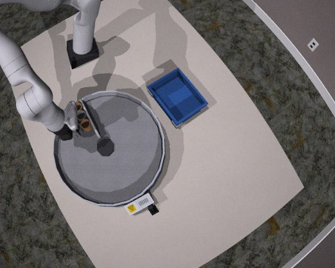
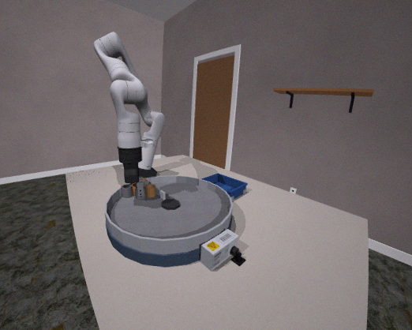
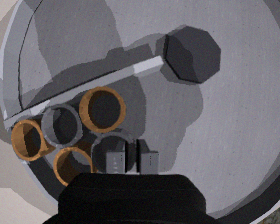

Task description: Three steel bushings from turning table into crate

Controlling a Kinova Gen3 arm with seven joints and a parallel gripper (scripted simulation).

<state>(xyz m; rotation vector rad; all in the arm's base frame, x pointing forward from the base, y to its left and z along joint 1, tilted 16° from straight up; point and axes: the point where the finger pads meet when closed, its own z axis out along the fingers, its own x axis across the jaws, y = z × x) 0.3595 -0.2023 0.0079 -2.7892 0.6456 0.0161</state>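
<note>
Grey steel bushings and orange-brown bushings stand upright on the turning table, in a cluster beside a straight bar. In the wrist view one grey bushing stands between orange-brown bushings. A second grey bushing is partly covered by my gripper. My gripper is shut on this second bushing's wall, with one finger inside the ring and one outside. The bushing still stands at table level. Another grey bushing shows left of the fingers in the exterior view. The blue crate shows no bushings.
The bar runs from the rim to the dark centre hub. The turning table has a raised rim. A white control box is at its front. The crate stands right of the turning table.
</note>
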